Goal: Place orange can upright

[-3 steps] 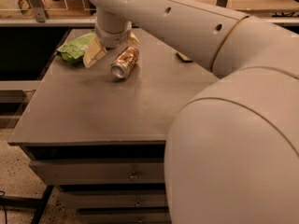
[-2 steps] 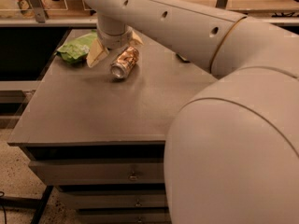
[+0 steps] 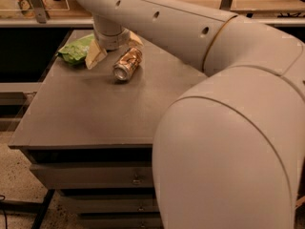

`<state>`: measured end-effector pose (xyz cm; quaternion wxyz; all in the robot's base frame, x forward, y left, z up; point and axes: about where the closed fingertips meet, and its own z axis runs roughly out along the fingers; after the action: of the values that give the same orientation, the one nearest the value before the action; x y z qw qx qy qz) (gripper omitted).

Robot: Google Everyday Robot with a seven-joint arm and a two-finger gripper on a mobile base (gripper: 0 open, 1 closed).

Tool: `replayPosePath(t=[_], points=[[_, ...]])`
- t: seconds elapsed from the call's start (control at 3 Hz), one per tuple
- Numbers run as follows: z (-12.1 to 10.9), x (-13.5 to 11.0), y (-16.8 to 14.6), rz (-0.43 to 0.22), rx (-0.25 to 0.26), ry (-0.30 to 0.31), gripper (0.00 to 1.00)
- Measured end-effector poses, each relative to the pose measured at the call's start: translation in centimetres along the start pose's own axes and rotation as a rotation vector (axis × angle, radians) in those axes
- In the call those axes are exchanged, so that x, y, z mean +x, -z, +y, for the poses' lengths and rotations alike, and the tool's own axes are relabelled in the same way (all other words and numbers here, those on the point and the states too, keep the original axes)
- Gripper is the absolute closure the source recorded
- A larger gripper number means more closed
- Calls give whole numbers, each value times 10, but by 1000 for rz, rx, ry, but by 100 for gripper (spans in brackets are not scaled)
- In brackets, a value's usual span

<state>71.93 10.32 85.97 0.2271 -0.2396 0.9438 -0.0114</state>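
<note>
From where the one camera looks, the arm (image 3: 162,18) fills most of the right side. It is a smooth, rounded, off-white shell with a row of small round holes along its upper stretch, and it swells into a big bulbous joint at the near right. It reaches across to the far left, and there the tool (image 3: 115,55) hangs just over the counter (image 3: 95,109).

The tool is released. Its two fingers (image 3: 95,56) are pale tan, wedge-shaped pads and they stand spread apart, holding nothing. One is out to the left. The other sits by the far end of the orange can (image 3: 128,62).

The can lies on its side on the far part of the counter, a little left of the middle. It is a short metal cylinder, glossy, with a mottled orange-brown and white skin. Its silvery round end faces near and left. The body slants away toward the far right, under the tool's right-hand finger. I cannot tell whether that finger touches it.

Just left of the tool lies a green bag (image 3: 74,51), crinkled and soft-looking, at the counter's far left edge. The left finger overlaps it from this angle.

The counter top is a flat, matte, grey-brown slab with squared edges. Below its near edge are stacked drawers (image 3: 90,175) with small metal pulls, and at the lower left there is pale speckled floor (image 3: 14,175).
</note>
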Motion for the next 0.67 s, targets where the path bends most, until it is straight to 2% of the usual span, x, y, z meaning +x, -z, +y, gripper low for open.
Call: replayPosePath(t=[0.33,0.67], points=[[-7,-9,-6,49,102,-84,0],[-8,-7,-6,59,113,-114,0]])
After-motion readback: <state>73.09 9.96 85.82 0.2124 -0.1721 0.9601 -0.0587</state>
